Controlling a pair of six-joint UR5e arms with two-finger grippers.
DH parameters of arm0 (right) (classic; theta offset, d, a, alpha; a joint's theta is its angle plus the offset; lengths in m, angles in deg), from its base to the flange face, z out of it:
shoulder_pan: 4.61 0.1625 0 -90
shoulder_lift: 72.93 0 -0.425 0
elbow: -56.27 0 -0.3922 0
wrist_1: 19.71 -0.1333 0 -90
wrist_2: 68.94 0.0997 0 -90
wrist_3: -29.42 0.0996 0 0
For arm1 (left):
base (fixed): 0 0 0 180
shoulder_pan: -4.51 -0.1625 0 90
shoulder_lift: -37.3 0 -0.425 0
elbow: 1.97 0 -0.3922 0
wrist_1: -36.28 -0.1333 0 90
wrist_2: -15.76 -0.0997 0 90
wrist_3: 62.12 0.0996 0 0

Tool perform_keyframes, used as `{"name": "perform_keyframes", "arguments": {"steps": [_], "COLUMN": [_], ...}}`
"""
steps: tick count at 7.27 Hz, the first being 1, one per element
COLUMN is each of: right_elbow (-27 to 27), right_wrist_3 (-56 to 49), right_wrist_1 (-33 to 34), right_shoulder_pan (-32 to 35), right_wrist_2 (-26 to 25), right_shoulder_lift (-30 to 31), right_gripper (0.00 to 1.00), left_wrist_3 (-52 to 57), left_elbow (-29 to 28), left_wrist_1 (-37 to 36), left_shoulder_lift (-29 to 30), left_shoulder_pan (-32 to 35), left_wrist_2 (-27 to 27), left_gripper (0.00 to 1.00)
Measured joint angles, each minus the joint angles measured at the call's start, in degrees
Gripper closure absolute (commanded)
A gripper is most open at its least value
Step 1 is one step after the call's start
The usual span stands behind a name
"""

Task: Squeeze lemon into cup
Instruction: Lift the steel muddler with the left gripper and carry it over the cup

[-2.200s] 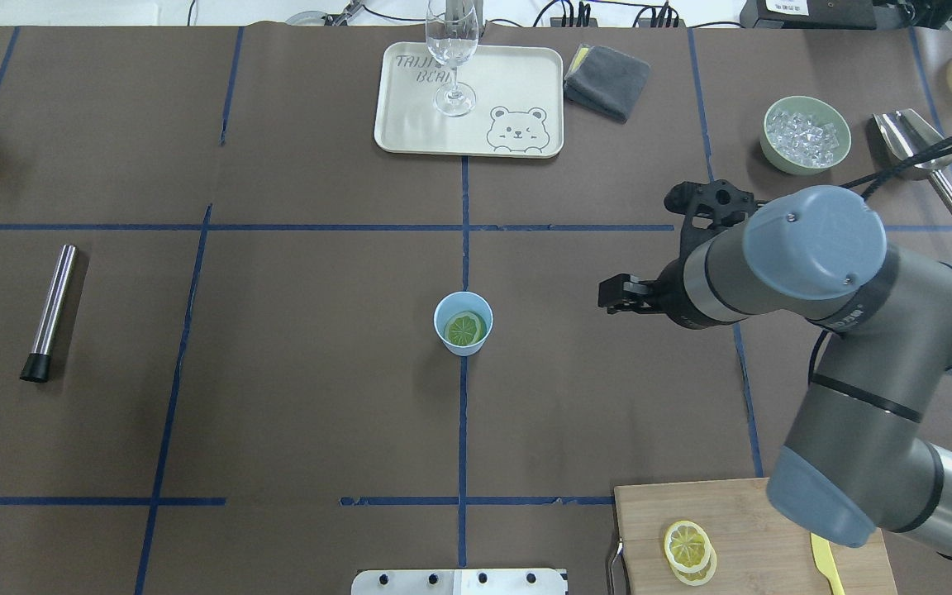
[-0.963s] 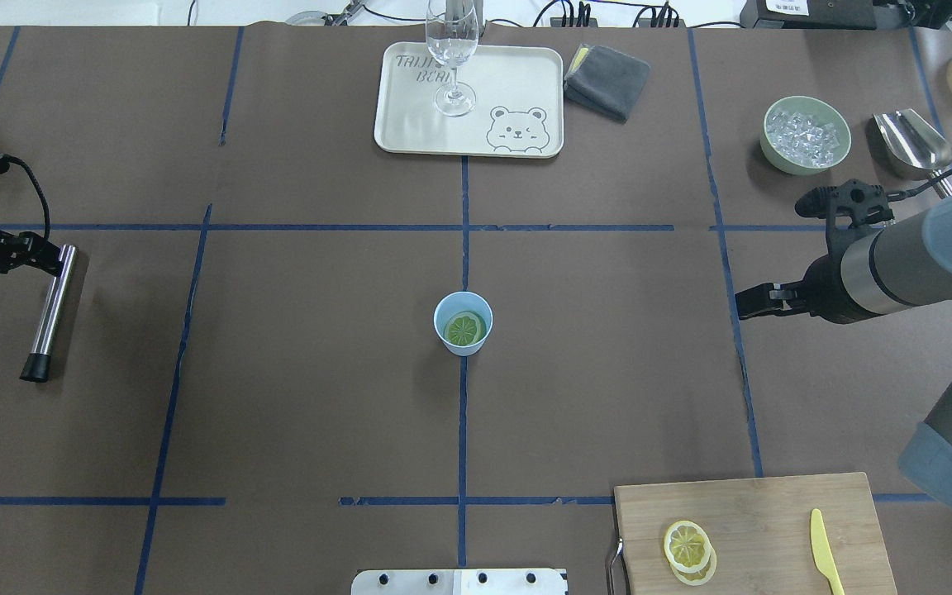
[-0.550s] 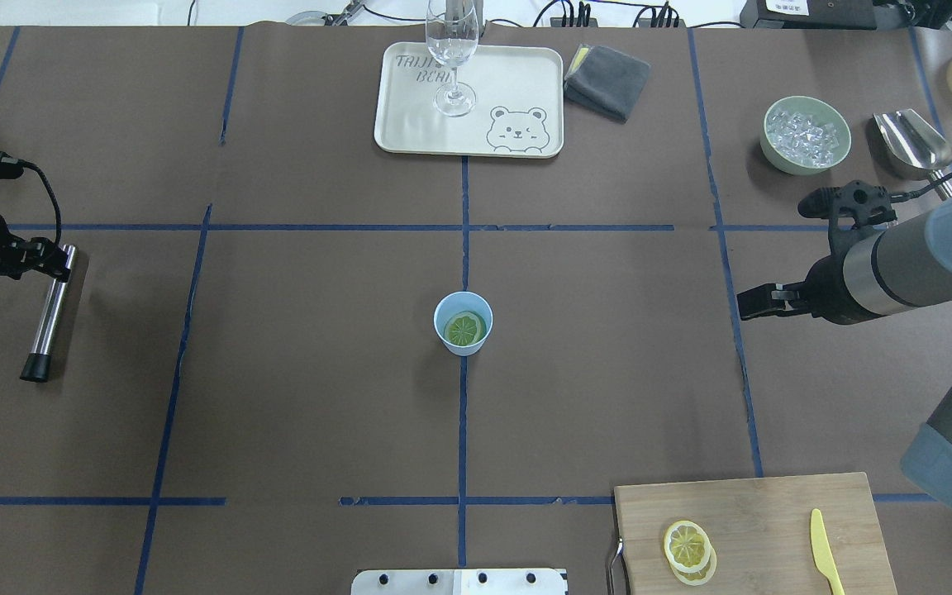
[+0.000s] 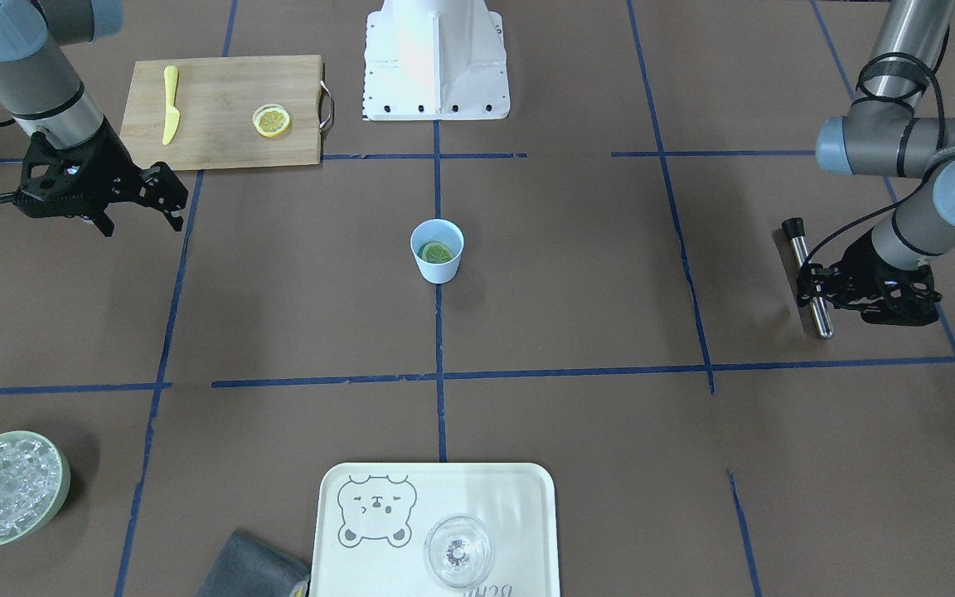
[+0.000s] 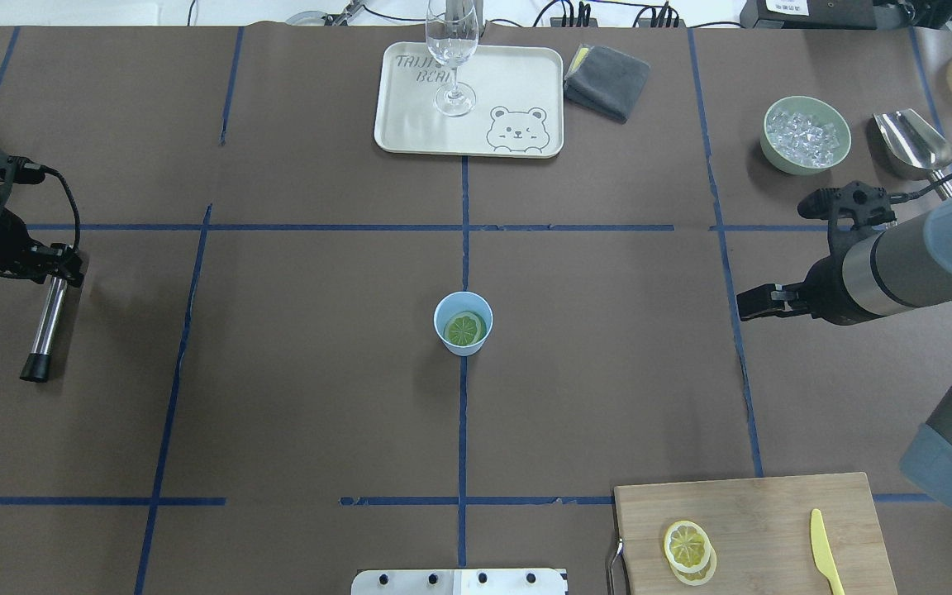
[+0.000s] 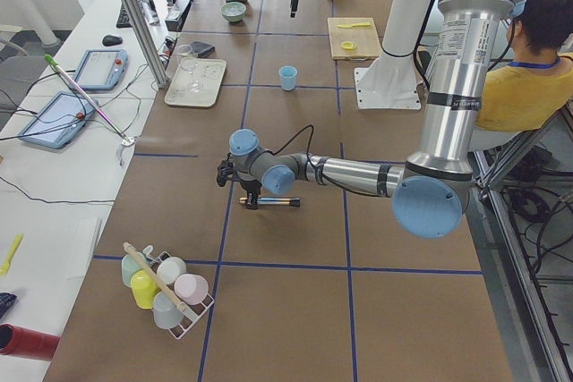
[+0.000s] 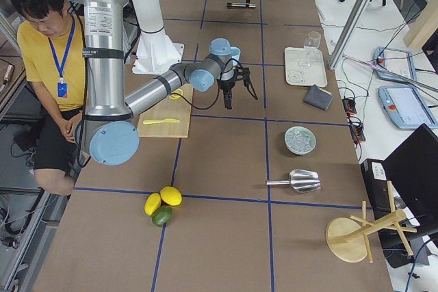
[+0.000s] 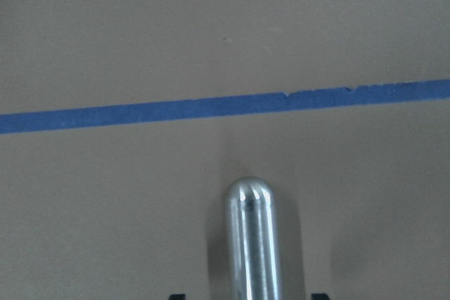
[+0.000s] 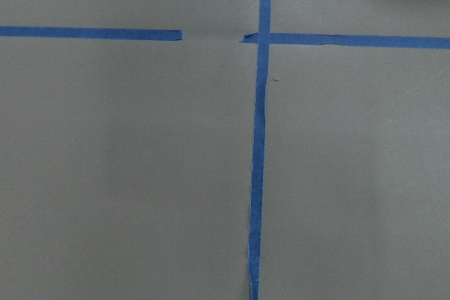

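The light-blue cup (image 5: 451, 310) (image 4: 425, 264) stands upright at the table's middle. One lime slice (image 5: 465, 329) (image 4: 436, 250) lies flat inside it. Two lemon slices (image 5: 688, 549) (image 4: 271, 121) lie stacked on the cutting board (image 5: 773, 512). My right gripper (image 5: 761, 299) (image 4: 142, 211) hangs open and empty above bare table, well to the right of the cup. My left gripper (image 5: 63, 268) (image 4: 817, 290) is low at the far left, its jaws open on either side of the top end of a steel rod (image 5: 48, 322) (image 8: 252, 244).
A cream tray (image 5: 517, 83) with a clear glass (image 5: 451, 58) and a grey cloth (image 5: 606, 80) are at the back. A green bowl of ice (image 5: 805, 135) and a metal scoop (image 5: 914, 145) are back right. A yellow knife (image 5: 825, 562) lies on the board.
The right arm drew back to the right from near the cup, then held still. The left gripper came in from the left and moved over the rod's top end.
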Motion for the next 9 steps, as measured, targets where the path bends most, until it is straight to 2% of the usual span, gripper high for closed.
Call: {"name": "perform_keyframes", "arguments": {"steps": [1, 2, 6, 8, 9], "right_elbow": [0.04, 0.07, 0.03, -0.32, -0.39], "right_wrist_3": [0.02, 0.06, 0.24, 0.26, 0.26], "right_wrist_1": [0.0, 0.0, 0.0, -0.06, -0.08], "right_shoulder_pan": [-0.03, -0.04, -0.06, -0.01, 0.02], "right_wrist_2": [-0.01, 0.01, 0.23, 1.19, 1.62], "right_shoulder_lift": [0.0, -0.08, -0.69, -0.91, -0.94], "right_gripper": [0.0, 0.0, 0.0, 0.0, 0.0], "left_wrist_3": [0.01, 0.04, 0.12, 0.33, 0.97], "left_elbow": [-0.33, -0.47, 1.67, 9.04, 13.97], "left_wrist_1": [-0.06, -0.36, -4.47, -6.43, -9.95], "left_shoulder_lift": [0.24, 0.35, 1.47, 2.02, 3.54], "left_shoulder_pan": [-0.26, -0.4, -0.69, -0.67, -0.63], "left_wrist_2": [-0.04, -0.06, -0.26, -0.18, -0.17], "left_gripper": [0.87, 1.0, 1.0, 1.0, 1.0]}}
